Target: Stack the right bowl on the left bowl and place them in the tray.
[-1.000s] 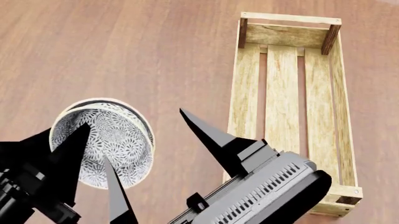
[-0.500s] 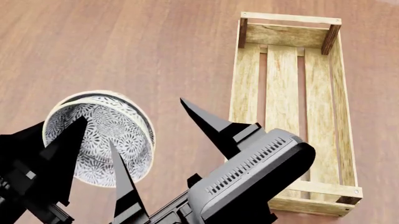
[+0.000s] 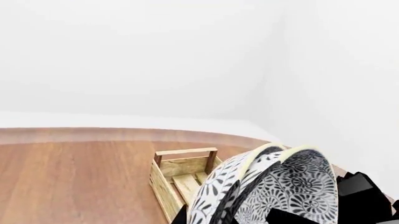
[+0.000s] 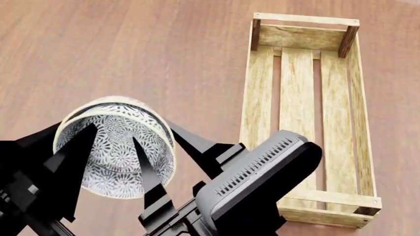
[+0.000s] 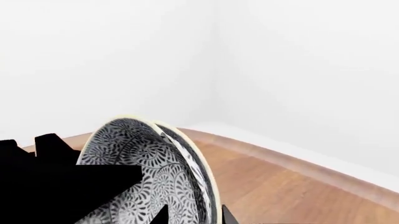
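Two black-and-white patterned bowls (image 4: 117, 147) are nested in one stack, tilted and held off the wood floor. My left gripper (image 4: 71, 129) is shut across the stack's left rim, one finger inside and one outside. My right gripper (image 4: 152, 131) grips the right rim the same way. In the left wrist view the bowls (image 3: 268, 186) fill the space by my left gripper (image 3: 231, 219), with the tray (image 3: 165, 179) behind them. The right wrist view has the bowls (image 5: 149, 163) at my right gripper (image 5: 193, 219). The tray (image 4: 259, 98), a long light-wood crate, lies to the right with nothing in it.
The wood floor (image 4: 131, 49) spreads bare around the bowls and the crate. My right arm's grey housing (image 4: 256, 182) overlaps the crate's near left corner. White walls (image 3: 187, 56) rise beyond the floor.
My right gripper has swung left and closed onto the stack's right rim. The bowls have shifted slightly right and tilted more.
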Controlling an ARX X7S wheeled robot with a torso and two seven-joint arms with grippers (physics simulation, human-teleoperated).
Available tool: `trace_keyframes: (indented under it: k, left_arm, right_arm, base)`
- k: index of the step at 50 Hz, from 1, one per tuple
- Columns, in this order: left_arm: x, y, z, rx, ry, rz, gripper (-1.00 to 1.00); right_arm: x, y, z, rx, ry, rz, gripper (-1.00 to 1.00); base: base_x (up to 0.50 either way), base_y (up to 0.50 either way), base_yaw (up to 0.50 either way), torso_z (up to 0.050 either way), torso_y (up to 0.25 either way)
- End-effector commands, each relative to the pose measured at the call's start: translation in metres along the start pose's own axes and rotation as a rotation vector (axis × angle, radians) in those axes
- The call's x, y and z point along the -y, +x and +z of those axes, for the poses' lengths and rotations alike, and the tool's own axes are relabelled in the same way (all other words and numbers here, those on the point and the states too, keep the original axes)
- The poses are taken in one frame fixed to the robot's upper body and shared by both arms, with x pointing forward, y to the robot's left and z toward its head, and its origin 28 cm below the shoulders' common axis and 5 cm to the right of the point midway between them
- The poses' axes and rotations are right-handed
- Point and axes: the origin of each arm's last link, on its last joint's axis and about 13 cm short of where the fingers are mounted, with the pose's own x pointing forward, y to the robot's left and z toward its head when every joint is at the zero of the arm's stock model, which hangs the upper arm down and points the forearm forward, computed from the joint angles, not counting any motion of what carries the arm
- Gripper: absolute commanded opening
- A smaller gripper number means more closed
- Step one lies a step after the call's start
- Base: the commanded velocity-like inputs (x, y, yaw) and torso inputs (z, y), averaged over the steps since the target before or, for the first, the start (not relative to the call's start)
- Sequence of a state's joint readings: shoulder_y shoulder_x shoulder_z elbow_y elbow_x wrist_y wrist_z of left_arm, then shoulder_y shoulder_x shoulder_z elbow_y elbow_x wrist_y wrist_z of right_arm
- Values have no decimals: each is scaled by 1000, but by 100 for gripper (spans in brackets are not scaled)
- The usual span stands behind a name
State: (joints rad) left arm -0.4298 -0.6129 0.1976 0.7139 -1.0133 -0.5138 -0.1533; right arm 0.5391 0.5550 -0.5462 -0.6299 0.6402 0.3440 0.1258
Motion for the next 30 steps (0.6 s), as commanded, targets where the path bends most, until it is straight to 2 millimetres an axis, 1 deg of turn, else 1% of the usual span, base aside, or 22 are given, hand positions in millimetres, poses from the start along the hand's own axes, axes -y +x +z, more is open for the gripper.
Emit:
trace_keyframes:
  k: [1, 17, 18, 30]
  left_arm:
    - [-2, 3, 8, 62, 3, 1, -100]
    - [-10, 5, 8, 63, -10, 60, -100]
    - [-9, 5, 8, 61, -9, 57, 100]
    - [-6, 3, 9, 66, -4, 45, 100]
  right_arm:
    - [5, 2, 2, 34, -3, -8, -100]
    - [5, 3, 2, 36, 0, -6, -100]
    - [5, 3, 2, 36, 0, -7, -100]
    - [8, 5, 3, 32, 1, -29, -100]
  base:
    - [0, 0, 0, 0, 0]
    - [0, 0, 0, 1, 1]
    - [0, 0, 0, 0, 0]
    - [0, 0, 0, 0, 1]
